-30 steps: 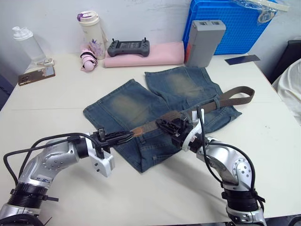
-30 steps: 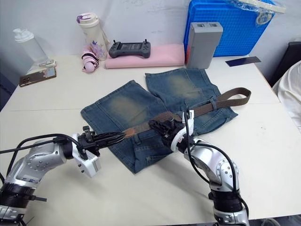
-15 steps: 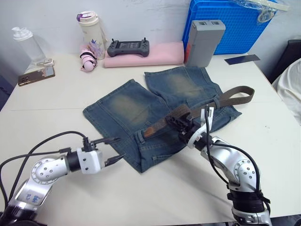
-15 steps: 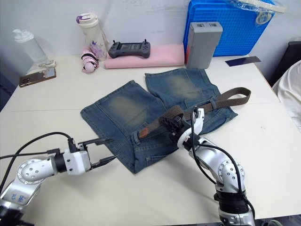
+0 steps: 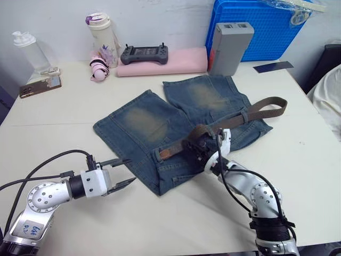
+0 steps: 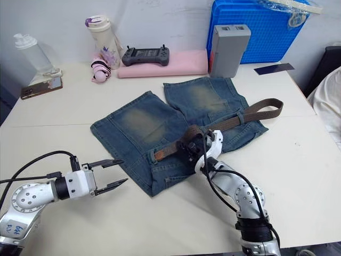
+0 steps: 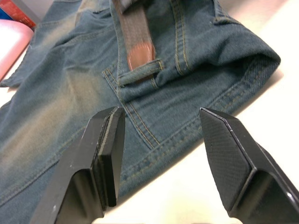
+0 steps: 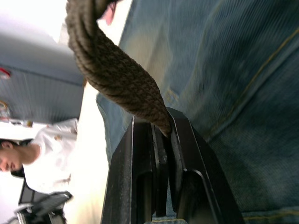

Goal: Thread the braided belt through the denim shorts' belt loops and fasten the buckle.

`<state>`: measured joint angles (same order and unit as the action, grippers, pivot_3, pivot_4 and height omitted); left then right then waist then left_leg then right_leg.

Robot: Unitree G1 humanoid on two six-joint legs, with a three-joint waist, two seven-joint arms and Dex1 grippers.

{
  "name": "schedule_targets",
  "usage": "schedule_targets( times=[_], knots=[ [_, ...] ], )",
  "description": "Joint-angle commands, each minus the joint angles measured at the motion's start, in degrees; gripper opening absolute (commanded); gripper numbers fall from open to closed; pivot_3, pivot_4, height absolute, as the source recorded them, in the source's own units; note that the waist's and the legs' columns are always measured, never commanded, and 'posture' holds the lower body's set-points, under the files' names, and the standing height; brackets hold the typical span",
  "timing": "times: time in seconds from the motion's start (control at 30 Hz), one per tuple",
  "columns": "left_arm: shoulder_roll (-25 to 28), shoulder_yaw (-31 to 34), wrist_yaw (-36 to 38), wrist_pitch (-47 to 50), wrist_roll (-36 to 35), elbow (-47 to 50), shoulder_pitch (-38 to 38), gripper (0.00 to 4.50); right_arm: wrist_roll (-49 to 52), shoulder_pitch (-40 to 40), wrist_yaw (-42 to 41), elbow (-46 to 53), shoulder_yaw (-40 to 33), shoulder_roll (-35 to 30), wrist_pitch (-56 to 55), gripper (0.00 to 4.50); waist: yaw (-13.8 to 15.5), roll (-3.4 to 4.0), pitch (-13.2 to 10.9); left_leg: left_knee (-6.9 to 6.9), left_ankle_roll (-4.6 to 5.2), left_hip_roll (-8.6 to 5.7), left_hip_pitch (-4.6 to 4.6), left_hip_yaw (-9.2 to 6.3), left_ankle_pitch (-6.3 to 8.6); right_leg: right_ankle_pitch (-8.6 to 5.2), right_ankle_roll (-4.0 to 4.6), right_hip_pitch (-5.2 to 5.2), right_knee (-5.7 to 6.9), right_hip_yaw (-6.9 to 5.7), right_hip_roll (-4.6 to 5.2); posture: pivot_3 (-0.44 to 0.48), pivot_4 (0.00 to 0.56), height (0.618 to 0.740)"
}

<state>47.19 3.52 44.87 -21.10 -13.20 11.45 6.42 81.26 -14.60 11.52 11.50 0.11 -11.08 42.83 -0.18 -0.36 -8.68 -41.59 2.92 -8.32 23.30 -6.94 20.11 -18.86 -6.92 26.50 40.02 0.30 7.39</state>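
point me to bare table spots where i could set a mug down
Free: the table between the phone and the shorts; the right side past the belt; the near edge between the two arms. Crowded: the back row of bottles, controller, pink cloth, grey box and crate.

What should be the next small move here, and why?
Probably the left pincer should move forward and close on the belt tip. That tip of the braided belt is at a belt loop on the denim shorts but not yet out through it, the left pincer is open and apart from it, and the right pincer is shut on the belt behind the loop.
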Motion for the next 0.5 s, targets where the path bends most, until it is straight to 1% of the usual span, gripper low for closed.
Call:
schedule_targets(
  times=[0.03,0.23,0.37,0.5],
  knots=[
    [-0.58,1.30,0.29,-0.53,0.53,1.96,-0.61,2.80,-2.69,-1.11,-2.11,0.18,0.63,0.75,1.38,0.00,0.02,0.00,0.00,0.01,0.00,0.00,0.00,0.00,0.00,0.00,0.00,0.00,-0.01,0.00,0.00,0.000,0.150,0.676],
    [-1.52,0.79,0.65,-4.14,3.13,0.48,-1.35,2.80,-7.83,-2.80,-2.76,-0.91,3.12,3.23,4.13,0.00,-0.12,0.00,0.00,0.01,-0.02,0.01,0.00,0.02,-0.01,0.00,0.00,0.01,-0.03,-0.01,0.00,0.000,0.150,0.676],
    [-2.48,-0.04,-0.82,-13.88,9.91,-5.45,-4.37,2.80,-11.02,-4.99,-3.33,-3.75,5.18,4.84,8.13,0.00,-0.25,-0.04,0.03,0.13,-0.06,0.05,-0.08,0.12,-0.03,0.00,0.00,0.01,-0.06,-0.01,-0.01,0.000,0.150,0.676],
    [-3.89,-1.23,-3.43,-22.85,16.05,-13.66,-9.08,2.80,-15.03,-8.46,-5.33,-7.48,7.13,5.83,12.27,0.00,-0.54,-0.24,0.16,0.18,-0.10,0.12,-0.21,0.30,-0.05,0.00,0.01,-0.01,-0.09,-0.06,-0.01,0.000,0.150,0.676]
  ],
)
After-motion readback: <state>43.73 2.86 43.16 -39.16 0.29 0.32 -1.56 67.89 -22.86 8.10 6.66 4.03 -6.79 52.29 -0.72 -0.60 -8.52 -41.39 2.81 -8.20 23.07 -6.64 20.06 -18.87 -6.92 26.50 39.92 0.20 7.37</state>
